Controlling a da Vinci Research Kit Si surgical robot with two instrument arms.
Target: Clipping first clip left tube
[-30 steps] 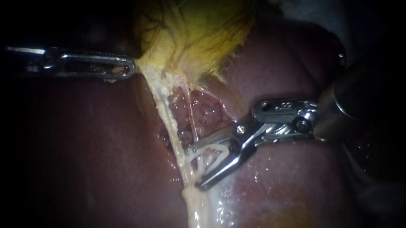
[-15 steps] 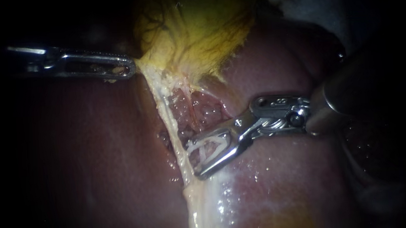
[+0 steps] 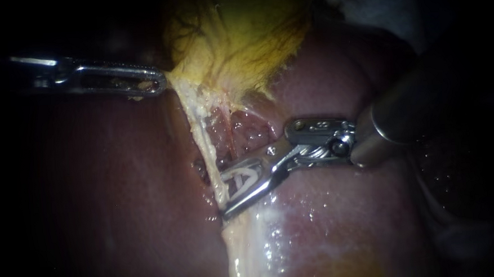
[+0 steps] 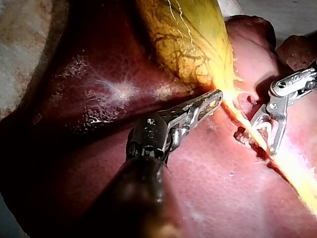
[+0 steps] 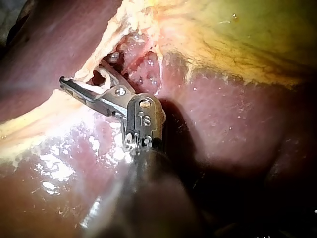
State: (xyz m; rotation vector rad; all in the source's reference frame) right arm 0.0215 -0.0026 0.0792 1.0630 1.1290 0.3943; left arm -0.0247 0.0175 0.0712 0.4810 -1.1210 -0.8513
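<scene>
Straddling stringy left tube [image 3: 202, 138] | right tool [image 3: 225, 194] holds white clip [image 3: 241, 181] | left tool [image 3: 155, 83] grips yellow gallbladder [image 3: 248, 48]

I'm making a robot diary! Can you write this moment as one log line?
left instrument: grips gallbladder | right instrument: clip in jaws, astride left tube | clip: not yet closed

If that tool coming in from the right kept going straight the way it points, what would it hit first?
Most likely the pale left tube, which lies at the mouth of the clip held in the right instrument's jaws. Beyond it is liver. Depth is hard to judge.
</scene>
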